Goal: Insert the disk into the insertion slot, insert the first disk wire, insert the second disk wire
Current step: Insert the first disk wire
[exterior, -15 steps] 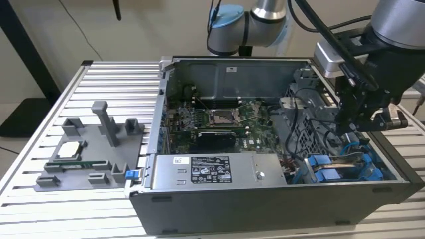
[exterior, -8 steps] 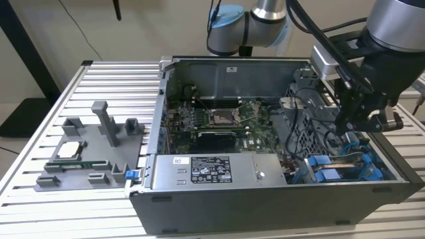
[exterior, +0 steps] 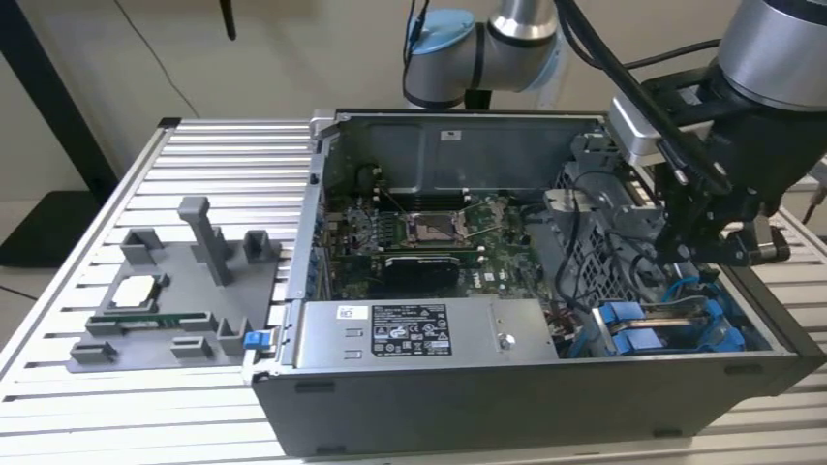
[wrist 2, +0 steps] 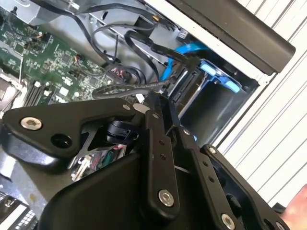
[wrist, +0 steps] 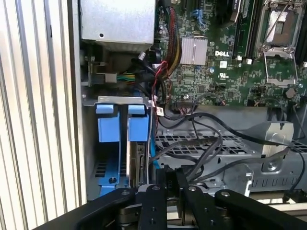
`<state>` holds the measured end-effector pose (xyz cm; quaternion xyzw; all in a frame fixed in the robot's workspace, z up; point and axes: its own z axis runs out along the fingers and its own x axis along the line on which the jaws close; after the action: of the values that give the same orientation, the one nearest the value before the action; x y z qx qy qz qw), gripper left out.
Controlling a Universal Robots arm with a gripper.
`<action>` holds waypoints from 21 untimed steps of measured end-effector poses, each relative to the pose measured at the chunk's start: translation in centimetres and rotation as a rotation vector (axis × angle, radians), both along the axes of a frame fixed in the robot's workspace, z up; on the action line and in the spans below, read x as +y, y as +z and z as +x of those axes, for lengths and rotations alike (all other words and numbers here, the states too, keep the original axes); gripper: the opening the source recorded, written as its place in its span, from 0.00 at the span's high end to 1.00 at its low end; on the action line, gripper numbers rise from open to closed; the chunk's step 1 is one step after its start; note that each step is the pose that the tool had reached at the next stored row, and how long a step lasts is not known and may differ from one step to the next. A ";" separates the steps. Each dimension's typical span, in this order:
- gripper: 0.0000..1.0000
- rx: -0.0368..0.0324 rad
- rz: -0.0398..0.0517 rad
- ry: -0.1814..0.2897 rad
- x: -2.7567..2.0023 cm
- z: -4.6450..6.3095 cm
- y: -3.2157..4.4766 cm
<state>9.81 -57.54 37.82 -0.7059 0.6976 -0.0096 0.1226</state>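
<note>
In the exterior view an open computer case stands on the bench, motherboard at twelve o'clock from the power-supply box. At the case's nine o'clock, a grey holder carries a memory stick.

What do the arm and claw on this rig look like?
The arm is silver-grey tubing with light blue joint caps and black cables running along it. The claw is matte black, built of jointed link bars with silver screw heads.
</note>
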 end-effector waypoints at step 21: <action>1.00 0.0672 -0.0047 0.000 -1.91 2.1 -1.13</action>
<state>11.90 -59.45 36.70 -0.7061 0.7013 0.0125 0.0974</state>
